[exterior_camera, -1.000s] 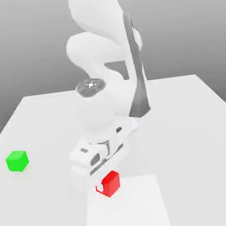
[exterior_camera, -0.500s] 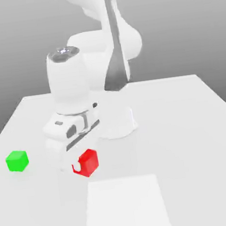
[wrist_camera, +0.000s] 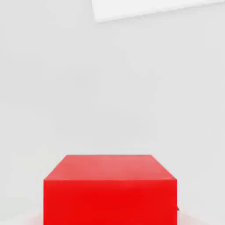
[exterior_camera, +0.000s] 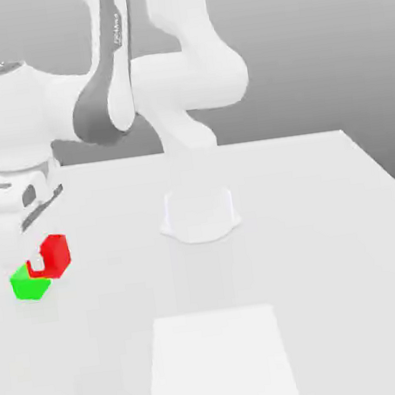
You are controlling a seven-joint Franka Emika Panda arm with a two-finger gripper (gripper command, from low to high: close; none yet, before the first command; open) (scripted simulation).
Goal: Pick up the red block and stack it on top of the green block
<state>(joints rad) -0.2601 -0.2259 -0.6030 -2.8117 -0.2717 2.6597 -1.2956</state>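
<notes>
Exterior view: the gripper (exterior_camera: 41, 260) is closed tight on the red block (exterior_camera: 54, 255), which hangs between its fingers clear of the table (exterior_camera: 330, 245). The hand points downward so the block rides beneath it, one white fingertip (exterior_camera: 36, 263) showing across the block's near face. The green block (exterior_camera: 29, 284) sits on the table just below the hand and slightly toward the camera, with the red block overlapping its upper back edge in this picture; whether the two touch cannot be told from here.

In the hand view the red block (wrist_camera: 110, 189) sits right under the camera, square to it, with bare table beyond. That squareness suggests the grip is centred and the block untilted, which matters for a flat landing.

The carry looks nearly done. What seems to remain is lining the red block directly over the green one, then lowering it before letting go; releasing off-centre could let it slide off the edge.
</notes>
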